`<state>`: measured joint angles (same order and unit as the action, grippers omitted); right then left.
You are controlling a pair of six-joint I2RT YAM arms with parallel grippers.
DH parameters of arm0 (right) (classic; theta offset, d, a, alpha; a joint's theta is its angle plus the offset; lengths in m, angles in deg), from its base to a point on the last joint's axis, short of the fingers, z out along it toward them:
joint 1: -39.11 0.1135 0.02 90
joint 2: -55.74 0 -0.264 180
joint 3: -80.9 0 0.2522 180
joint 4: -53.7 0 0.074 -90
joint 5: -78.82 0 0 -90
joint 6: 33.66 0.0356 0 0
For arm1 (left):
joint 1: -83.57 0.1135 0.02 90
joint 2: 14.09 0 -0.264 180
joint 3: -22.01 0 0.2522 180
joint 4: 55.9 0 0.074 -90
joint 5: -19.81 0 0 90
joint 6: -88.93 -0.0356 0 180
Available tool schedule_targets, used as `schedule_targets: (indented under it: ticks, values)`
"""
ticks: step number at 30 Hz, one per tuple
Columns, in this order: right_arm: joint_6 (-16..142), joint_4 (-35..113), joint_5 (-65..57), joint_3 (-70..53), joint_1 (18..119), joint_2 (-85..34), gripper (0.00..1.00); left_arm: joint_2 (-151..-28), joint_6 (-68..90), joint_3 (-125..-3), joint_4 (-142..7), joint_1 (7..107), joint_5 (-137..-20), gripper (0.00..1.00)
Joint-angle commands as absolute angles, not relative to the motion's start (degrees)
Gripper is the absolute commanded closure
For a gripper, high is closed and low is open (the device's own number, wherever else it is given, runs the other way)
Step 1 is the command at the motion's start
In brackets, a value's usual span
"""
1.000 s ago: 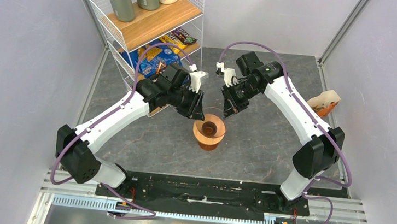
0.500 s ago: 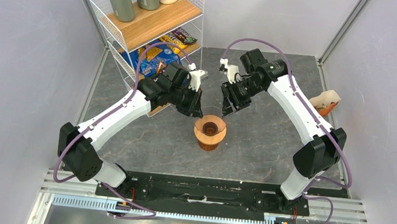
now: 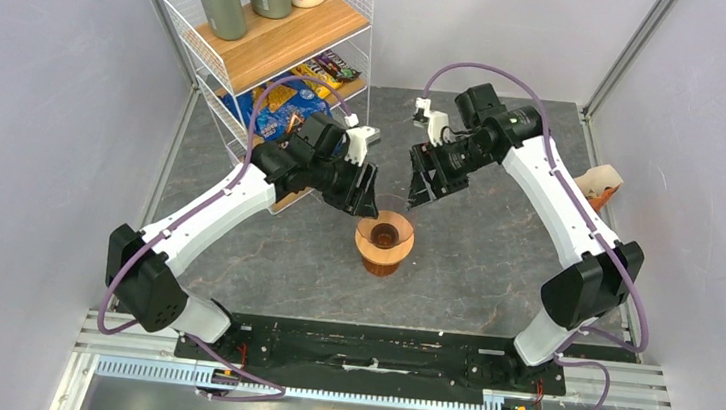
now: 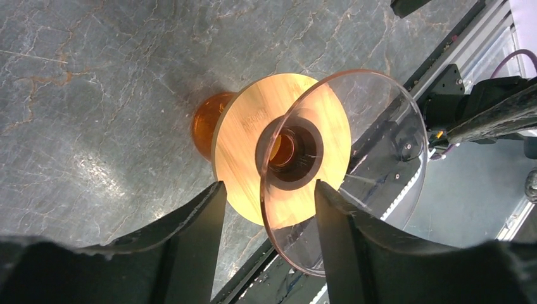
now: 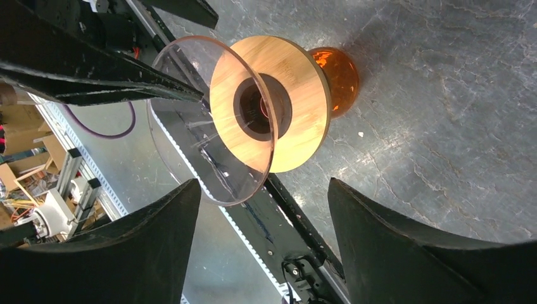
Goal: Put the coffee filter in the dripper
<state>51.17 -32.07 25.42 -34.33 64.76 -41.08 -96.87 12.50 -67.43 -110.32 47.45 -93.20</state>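
Observation:
The dripper [image 3: 384,217], a clear pink-tinted cone, sits in a wooden ring [image 3: 381,255] on top of an amber beaker, mid-table. My left gripper [image 3: 366,193] hangs open at its back-left rim. In the left wrist view the dripper [image 4: 361,158] has its near rim between the spread fingers of that gripper [image 4: 269,212], and neither finger presses on it. My right gripper [image 3: 420,184] is open, apart from the rim at the back right. Its wrist view shows the dripper [image 5: 190,126], the ring [image 5: 304,107] and the beaker [image 5: 339,69] beyond the gripper [image 5: 263,212]. The coffee filter is out of view.
A wire shelf [image 3: 274,46] with bottles and snack packs stands at the back left, close behind the left arm. An orange-and-cream pack of filters [image 3: 594,187] leans at the right wall. A black rail [image 3: 375,352] runs along the near edge.
Both grippers have opened. The right gripper has barely moved and is still near the dripper's rim. The left gripper has stayed by the rim.

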Motion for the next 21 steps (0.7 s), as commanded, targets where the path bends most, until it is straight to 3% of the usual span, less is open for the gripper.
schedule_targets:
  ticks: [1,4,6,8,13,21]
  values:
    - [48.8,-33.7,28.9,-37.9,62.8,-37.1,0.16,-95.1,11.6,-71.3,-110.3,47.8,-94.2,0.34]
    - [45.5,-34.3,30.4,-36.6,61.6,-34.6,0.13,-92.2,10.5,-71.1,-109.6,48.8,-98.1,0.26]
    - [42.2,-34.1,31.1,-33.1,61.1,-31.3,0.11,-89.6,10.0,-69.7,-108.3,49.5,-100.6,0.15]
    - [38.9,-33.1,31.1,-28.9,61.1,-27.9,0.11,-87.0,8.9,-68.4,-107.3,50.2,-102.4,0.12]
    - [35.6,-31.2,29.6,-21.2,61.2,-21.4,0.1,-82.1,6.0,-65.4,-106.7,52.0,-105.0,0.1]
    - [31.5,-40.7,13.6,-27.9,53.5,-18.5,0.11,-80.4,-3.3,-69.5,-107.6,53.0,-102.8,0.09]
